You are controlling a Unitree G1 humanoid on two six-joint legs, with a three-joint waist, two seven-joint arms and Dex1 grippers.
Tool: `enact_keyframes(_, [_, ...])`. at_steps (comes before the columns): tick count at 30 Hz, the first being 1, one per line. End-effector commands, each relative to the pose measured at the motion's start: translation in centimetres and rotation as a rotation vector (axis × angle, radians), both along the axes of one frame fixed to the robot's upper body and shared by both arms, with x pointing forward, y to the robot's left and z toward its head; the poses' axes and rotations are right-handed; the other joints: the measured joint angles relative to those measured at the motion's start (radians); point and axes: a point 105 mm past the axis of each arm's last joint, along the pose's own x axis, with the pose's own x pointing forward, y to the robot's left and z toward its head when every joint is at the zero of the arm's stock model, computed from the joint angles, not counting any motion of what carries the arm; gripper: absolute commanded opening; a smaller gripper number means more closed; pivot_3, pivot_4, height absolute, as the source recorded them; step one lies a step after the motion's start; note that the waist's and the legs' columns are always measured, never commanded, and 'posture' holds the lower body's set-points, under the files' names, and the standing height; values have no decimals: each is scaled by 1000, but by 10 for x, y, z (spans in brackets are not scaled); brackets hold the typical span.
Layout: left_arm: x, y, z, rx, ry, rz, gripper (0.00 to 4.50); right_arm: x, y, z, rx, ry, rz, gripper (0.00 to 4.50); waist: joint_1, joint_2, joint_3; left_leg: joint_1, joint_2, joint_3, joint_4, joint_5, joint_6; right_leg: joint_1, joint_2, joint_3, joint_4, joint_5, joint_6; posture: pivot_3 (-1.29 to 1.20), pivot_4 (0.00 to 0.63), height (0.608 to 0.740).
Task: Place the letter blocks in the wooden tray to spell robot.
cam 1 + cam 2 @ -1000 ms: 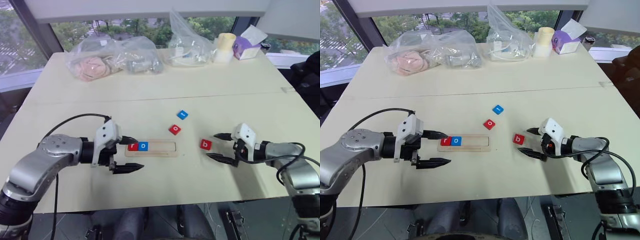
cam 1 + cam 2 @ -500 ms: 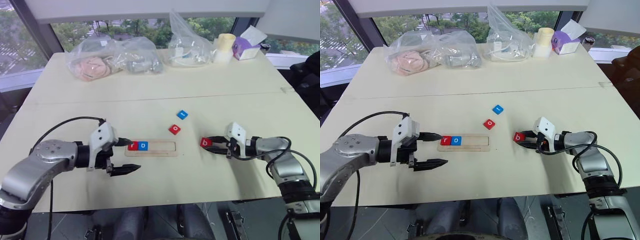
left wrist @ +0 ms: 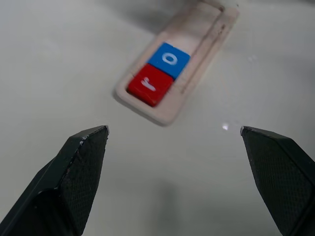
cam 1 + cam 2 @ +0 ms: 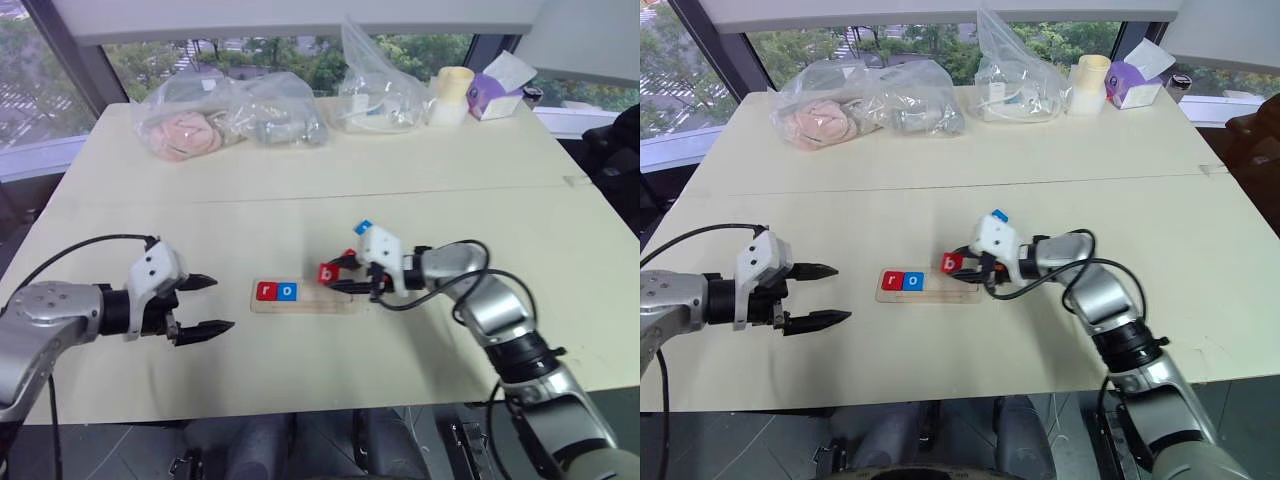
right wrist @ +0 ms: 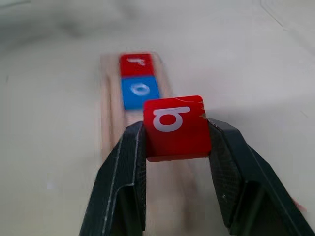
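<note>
Above the wooden tray (image 4: 300, 297), right claw (image 4: 336, 277) pinches red b block (image 5: 174, 127).

Five letter blocks (image 5: 174, 127), one wooden tray (image 3: 209, 43), three bags (image 4: 195, 122).

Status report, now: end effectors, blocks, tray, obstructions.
Right end effector shut on red b block, above wooden tray. Left end effector open, beside tray. Red r block, blue o block seated. Nothing in the way.

Left claw (image 4: 203, 305) agape, right claw (image 4: 338, 274) clamped
</note>
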Motion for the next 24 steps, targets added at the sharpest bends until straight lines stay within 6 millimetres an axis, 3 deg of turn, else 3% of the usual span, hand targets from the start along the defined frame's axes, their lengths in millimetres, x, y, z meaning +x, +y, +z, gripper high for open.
enact_keyframes(1, [-6,-7,8,-4,-28,-32,4500,-1,18,4,-7,-26,41,1157,-2,0,0,0,0,0,0,0,0,0,0,0,0,0,0,0,150,740])
enact_keyframes(9, [-14,-16,4,-26,0,-34,4500,0,30,-1,-60,-23,90,1157,-5,0,0,1,1,0,0,0,0,0,2,0,2,0,0,0,150,740])
enact_keyframes(21, [-10,-23,9,-69,-19,-20,4500,6,28,-12,-80,5,72,1157,-6,0,0,1,1,1,0,0,0,0,3,0,3,0,0,0,150,740])
enact_keyframes(24, [-9,-24,10,-69,-24,-23,4500,6,29,-12,-72,17,74,2694,-7,0,0,2,1,1,0,0,0,0,3,0,3,0,0,0,150,740])
